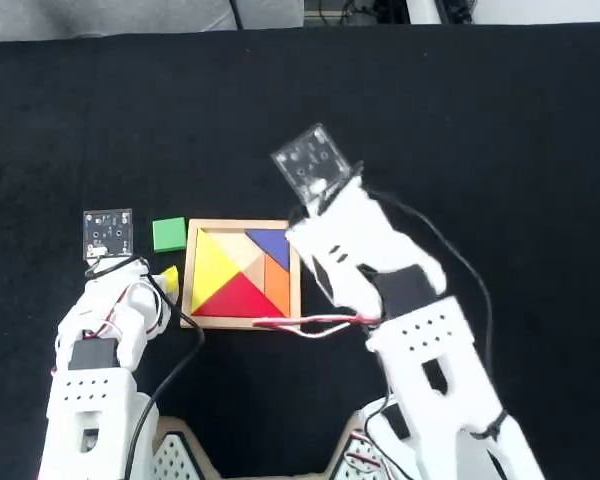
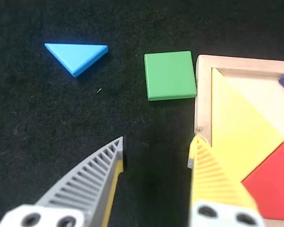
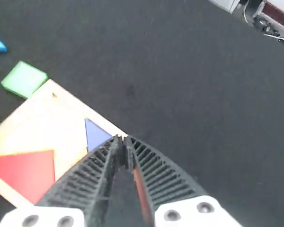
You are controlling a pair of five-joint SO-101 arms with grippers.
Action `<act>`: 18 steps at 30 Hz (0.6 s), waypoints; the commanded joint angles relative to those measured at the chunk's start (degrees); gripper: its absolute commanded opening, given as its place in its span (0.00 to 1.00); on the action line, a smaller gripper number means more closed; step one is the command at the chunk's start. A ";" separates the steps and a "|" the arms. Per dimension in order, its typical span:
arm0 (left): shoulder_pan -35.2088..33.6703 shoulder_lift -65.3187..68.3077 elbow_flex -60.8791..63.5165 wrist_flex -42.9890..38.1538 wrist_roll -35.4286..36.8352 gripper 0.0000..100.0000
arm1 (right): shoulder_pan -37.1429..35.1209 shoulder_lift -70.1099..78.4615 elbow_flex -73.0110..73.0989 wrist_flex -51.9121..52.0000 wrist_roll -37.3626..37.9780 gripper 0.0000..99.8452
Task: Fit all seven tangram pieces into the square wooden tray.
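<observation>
**Beside the tray: two pieces yet to go in**

Just left of the square wooden tray (image 1: 240, 224), by the far end of its left wall: green square (image 2: 170, 75), flat on the black table (image 1: 480, 120), just beside the wall. Farther left, well clear of the tray: light blue triangle (image 2: 78, 56), also flat. Both outside, so not yet fitted.

On the near side of those two pieces: left gripper (image 2: 156, 142), partly open with nothing between the fingers. Yellow finger (image 2: 206, 165) over the tray's left wall, grey one over bare table. Probably held partly open there to come down around the green square, the closer loose piece straight ahead.

Over the tray's far right corner: right gripper (image 3: 121, 139), pinched fully shut, tips well above the dark blue triangle (image 3: 95, 134). No piece plainly clamped. Orange streak between the fingers, not a held piece. Closed like that, likely for nudging a piece flush against the wall rather than lifting.

Inside the tray: large yellow triangle (image 1: 215, 265) along the left, large red triangle (image 1: 242, 298) along the near side, dark blue triangle at the far right, orange piece (image 1: 277, 280) on the right, partly under the arm. Between them, a pale wood-coloured patch (image 1: 248, 250): bare floor or a plain piece, cannot tell.
</observation>
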 commanded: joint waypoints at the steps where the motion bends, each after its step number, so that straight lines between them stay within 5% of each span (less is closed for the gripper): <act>1: -0.75 -0.62 -1.10 -0.26 -0.35 0.22 | 3.08 -0.40 4.00 -6.59 -0.79 0.01; 6: -0.57 0.09 -6.55 3.78 -0.97 0.23 | 7.82 11.56 7.25 -19.78 -3.69 0.01; 10: 4.70 1.76 -25.80 18.81 -1.93 0.23 | 10.90 22.90 3.12 -23.74 -3.87 0.01; 14: 8.84 12.84 -43.82 28.13 -1.58 0.23 | 11.43 30.37 -1.01 -23.65 -3.87 0.01; 18: 7.60 29.63 -52.09 27.69 -0.62 0.22 | 11.25 30.81 -1.10 -23.65 -3.87 0.01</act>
